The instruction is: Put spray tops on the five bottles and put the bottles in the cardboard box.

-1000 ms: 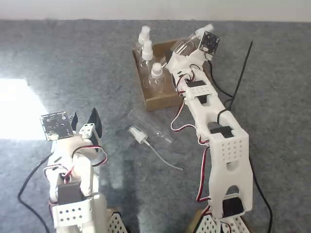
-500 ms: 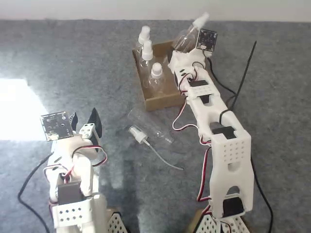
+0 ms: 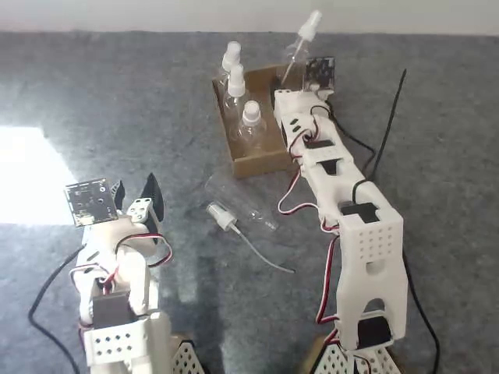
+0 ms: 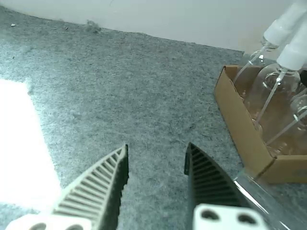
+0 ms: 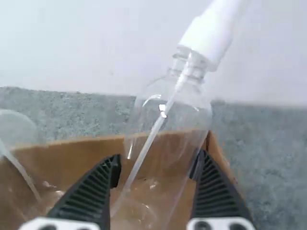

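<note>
A cardboard box stands at the back middle of the table. Three clear bottles with white spray tops stand along its left side. My right gripper is shut on a fourth topped bottle, held nearly upright over the box's back right corner. On the carpet in front of the box lies a bottle with no top, and a loose spray top with its long tube lies beside it. My left gripper is open near the front left, with nothing between its fingers.
Grey carpet covers the table. A bright patch of light falls on the left. A black cable runs along the right of the right arm. A pale wall borders the far edge behind the box.
The right gripper has swung its bottle from lying tilted to nearly upright over the box's back right corner. The left arm has not moved.
</note>
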`<action>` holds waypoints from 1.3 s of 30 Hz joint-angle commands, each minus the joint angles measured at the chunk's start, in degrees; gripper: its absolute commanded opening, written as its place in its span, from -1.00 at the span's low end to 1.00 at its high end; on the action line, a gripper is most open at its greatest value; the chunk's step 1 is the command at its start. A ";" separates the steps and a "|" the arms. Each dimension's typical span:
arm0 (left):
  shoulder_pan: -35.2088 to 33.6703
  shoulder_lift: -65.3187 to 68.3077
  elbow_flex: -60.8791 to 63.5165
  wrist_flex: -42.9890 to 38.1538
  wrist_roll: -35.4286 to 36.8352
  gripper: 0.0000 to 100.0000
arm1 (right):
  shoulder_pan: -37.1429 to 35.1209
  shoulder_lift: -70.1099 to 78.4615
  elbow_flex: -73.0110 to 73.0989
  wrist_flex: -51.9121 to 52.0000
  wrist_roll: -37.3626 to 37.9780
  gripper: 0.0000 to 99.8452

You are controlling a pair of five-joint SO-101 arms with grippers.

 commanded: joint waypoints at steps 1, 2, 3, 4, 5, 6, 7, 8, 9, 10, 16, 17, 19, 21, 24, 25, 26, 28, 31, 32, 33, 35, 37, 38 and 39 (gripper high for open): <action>0.18 -0.62 -0.92 0.44 -0.44 -0.64 | 0.40 -5.67 2.29 -11.47 8.70 -0.93; 0.18 -0.62 -0.92 0.44 -0.44 -0.64 | 0.40 -5.67 3.16 -13.93 10.20 -0.98; 0.18 -0.62 -0.92 0.44 -0.44 -0.64 | 0.40 -5.58 4.04 -15.87 11.43 -1.00; 0.18 -0.62 -0.92 0.44 -0.44 -0.64 | 0.40 -5.58 4.66 -17.45 12.22 -0.98; 0.18 -0.62 -0.92 0.44 -0.44 -0.64 | 0.40 -5.58 5.19 -18.51 12.66 -0.97; 0.18 -0.62 -0.92 0.44 -0.44 -0.64 | 0.57 -5.58 5.36 -18.95 12.57 -0.97; 0.18 -0.62 -0.92 0.44 -0.44 -0.64 | 0.66 -5.58 5.45 -18.95 12.57 -0.97; 0.18 -0.62 -0.92 0.44 -0.44 -0.64 | 0.75 -5.49 5.45 -18.95 12.57 -0.97; 0.18 -0.62 -0.92 0.44 -0.44 -0.64 | 0.75 -5.49 5.45 -19.03 12.57 -0.97; 0.18 -0.62 -0.92 0.44 -0.44 -0.64 | 0.84 -5.49 5.45 -19.12 12.57 -0.97; 0.18 -0.62 -0.92 0.44 -0.44 -0.64 | 0.75 -4.00 4.22 -19.91 12.48 -0.97; 0.18 -0.62 -0.92 0.53 -0.44 -0.64 | 0.75 -2.59 3.08 -20.97 12.57 -0.97; 0.18 -0.62 -0.92 0.62 -0.44 -0.64 | 0.92 1.27 0.26 -23.60 12.92 -0.97; 0.18 -0.62 -0.92 0.62 -0.44 -0.64 | 1.10 4.97 -2.81 -25.45 13.01 -0.97; 0.18 -0.62 -0.92 0.62 -0.44 -0.64 | 1.10 8.92 -6.42 -25.71 13.01 -0.97; 0.18 -0.62 -0.92 0.62 -0.44 -0.64 | 1.19 9.71 -7.12 -25.89 13.10 -0.97; 0.18 -0.62 -0.92 0.62 -0.44 -0.64 | 1.19 10.24 -7.38 -26.07 13.54 -0.97; 0.18 -0.62 -0.92 0.53 -0.44 -0.64 | 1.36 10.42 -7.38 -26.86 14.33 -0.97; 0.18 -0.62 -0.84 0.44 -0.44 -0.64 | 1.98 9.89 -5.98 -30.73 14.33 -0.97; 0.18 -0.62 -0.84 0.44 -0.44 -0.64 | 2.07 9.01 -5.19 -30.99 14.33 -0.97; 0.18 -0.62 -0.84 0.44 -0.44 -0.64 | 2.07 7.96 -3.96 -30.73 14.24 -0.97; 0.18 -0.62 -0.84 0.44 -0.44 -0.64 | 2.07 5.32 -1.05 -30.81 14.15 -0.97; 0.18 -0.62 -0.84 0.44 -0.44 -0.64 | 2.07 2.15 2.37 -31.25 14.07 -0.97; 0.18 -0.62 -0.84 0.44 -0.44 -0.64 | 2.07 0.40 4.13 -31.25 14.07 -0.97; 0.18 -0.62 -0.84 0.44 -0.44 -0.64 | 2.07 -1.36 5.89 -31.25 14.07 -0.96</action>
